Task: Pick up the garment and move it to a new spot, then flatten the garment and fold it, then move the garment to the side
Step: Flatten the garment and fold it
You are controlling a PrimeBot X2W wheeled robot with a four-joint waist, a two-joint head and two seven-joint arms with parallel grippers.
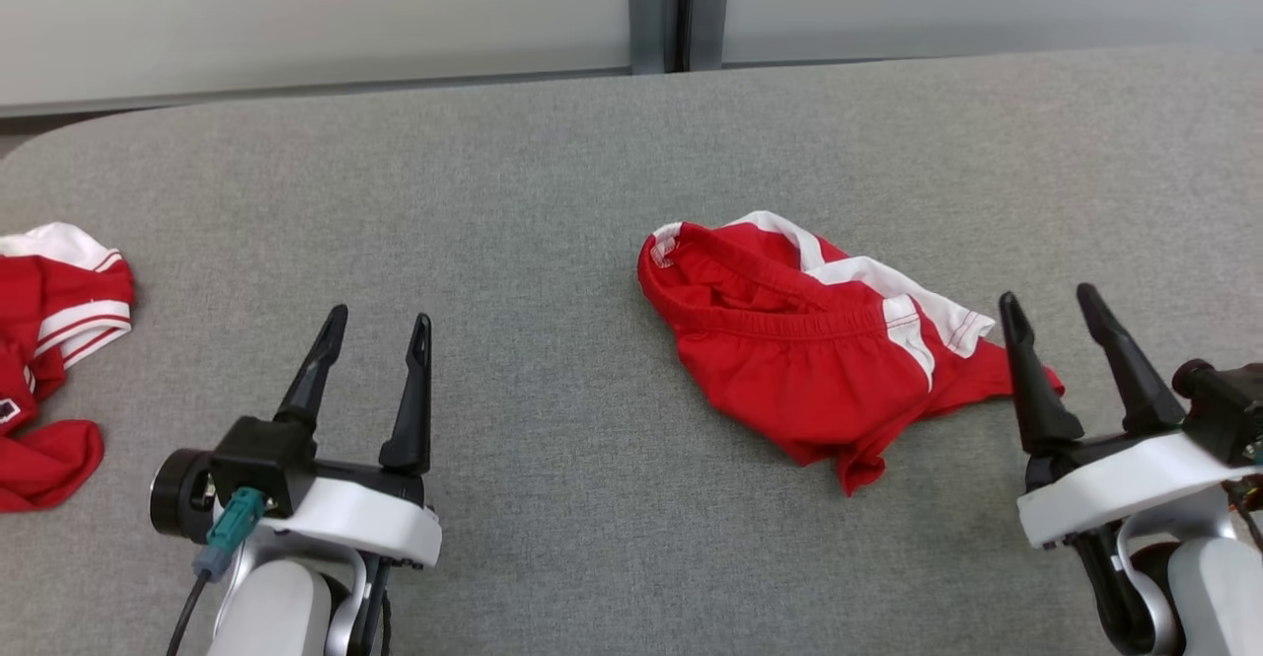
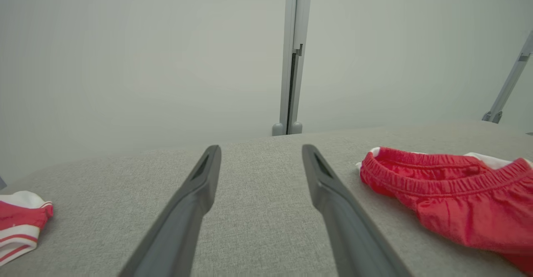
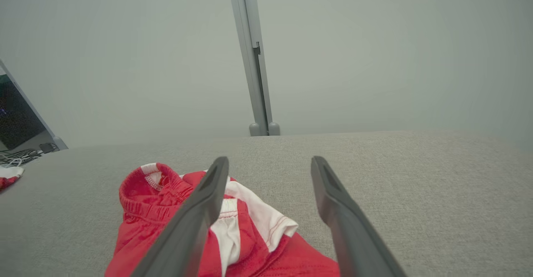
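garment: red shorts, white side stripes, elastic waistband, crumpled, toward table right edge | left gripper: jaws spread, empty | right gripper: jaws spread, by garment

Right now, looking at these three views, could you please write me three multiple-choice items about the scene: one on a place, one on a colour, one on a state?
1. Where do the red shorts lie on the grey table?
A. at its far left edge
B. right of centre, beside the right gripper
C. hanging over its far edge

2. What colour is the stripe on the shorts?
A. white
B. blue
C. yellow

3. How does the right gripper stand?
A. shut on the shorts
B. shut, empty
C. open, holding nothing

Key: 1 B, the head view shows them right of the middle. 2 A, white bands run down the red cloth. 3 C, its fingers are spread and the shorts lie loose on the table.
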